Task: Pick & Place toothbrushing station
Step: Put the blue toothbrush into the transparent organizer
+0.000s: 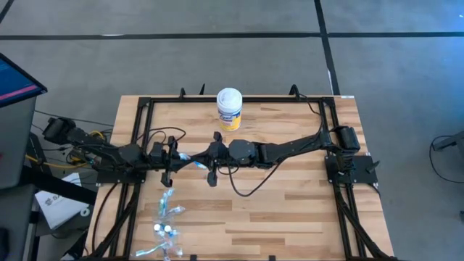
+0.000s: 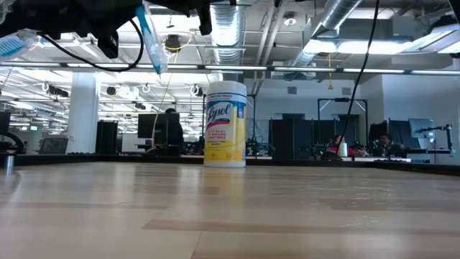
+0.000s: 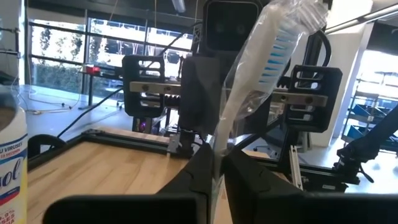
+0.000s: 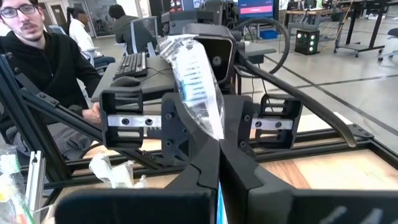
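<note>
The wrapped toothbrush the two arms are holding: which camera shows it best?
The left wrist view: the wrapped toothbrush fills the frame, blue bristles plain. The right wrist view shows mostly wrapper, the low view a slim blue strip, the high view a speck.

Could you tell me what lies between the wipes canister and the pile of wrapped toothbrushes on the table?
In the high view, the two claws, left and right, meet between the canister and the pile, sharing a wrapped toothbrush.
</note>
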`<state>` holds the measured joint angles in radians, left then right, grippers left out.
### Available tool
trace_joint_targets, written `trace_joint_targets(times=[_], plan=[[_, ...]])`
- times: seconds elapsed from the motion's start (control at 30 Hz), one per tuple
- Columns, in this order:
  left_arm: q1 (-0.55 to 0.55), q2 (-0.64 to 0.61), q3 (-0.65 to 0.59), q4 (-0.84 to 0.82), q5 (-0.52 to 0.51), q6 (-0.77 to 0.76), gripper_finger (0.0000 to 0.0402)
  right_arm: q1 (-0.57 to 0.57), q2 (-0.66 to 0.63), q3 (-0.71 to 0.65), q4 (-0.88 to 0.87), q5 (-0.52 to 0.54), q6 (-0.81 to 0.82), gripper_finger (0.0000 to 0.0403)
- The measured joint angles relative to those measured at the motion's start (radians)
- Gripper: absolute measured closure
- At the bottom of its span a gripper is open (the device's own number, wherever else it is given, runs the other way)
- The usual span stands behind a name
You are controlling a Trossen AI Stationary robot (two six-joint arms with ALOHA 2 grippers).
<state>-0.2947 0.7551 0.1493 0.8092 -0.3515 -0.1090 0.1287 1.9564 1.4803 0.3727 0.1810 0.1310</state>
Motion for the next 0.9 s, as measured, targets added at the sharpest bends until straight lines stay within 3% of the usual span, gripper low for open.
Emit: trace_joint_targets(times=[0.17, 0.33, 0.6, 0.9], plan=[[-0.004, 0.0, 0.0, -0.001, 0.005, -0.001, 0.0394, 0.0, 0.0, 0.0, -0.011, -0.007, -0.008, 0.0395], [-0.029, -0.034, 0.0, -0.034, 0.011, -0.003, 0.0393, 0.001, 0.0, 0.0, -0.018, -0.056, -0.01, 0.0348], [-0.078, -0.158, 0.0, -0.21, 0.013, -0.055, 0.0394, 0.001, 0.0, 0.0, -0.063, -0.059, -0.008, 0.028], [-0.176, -0.323, 0.0, -0.347, 0.054, -0.083, 0.0394, 0.003, 0.0, 0.0, -0.086, -0.079, 0.001, 0.0245]])
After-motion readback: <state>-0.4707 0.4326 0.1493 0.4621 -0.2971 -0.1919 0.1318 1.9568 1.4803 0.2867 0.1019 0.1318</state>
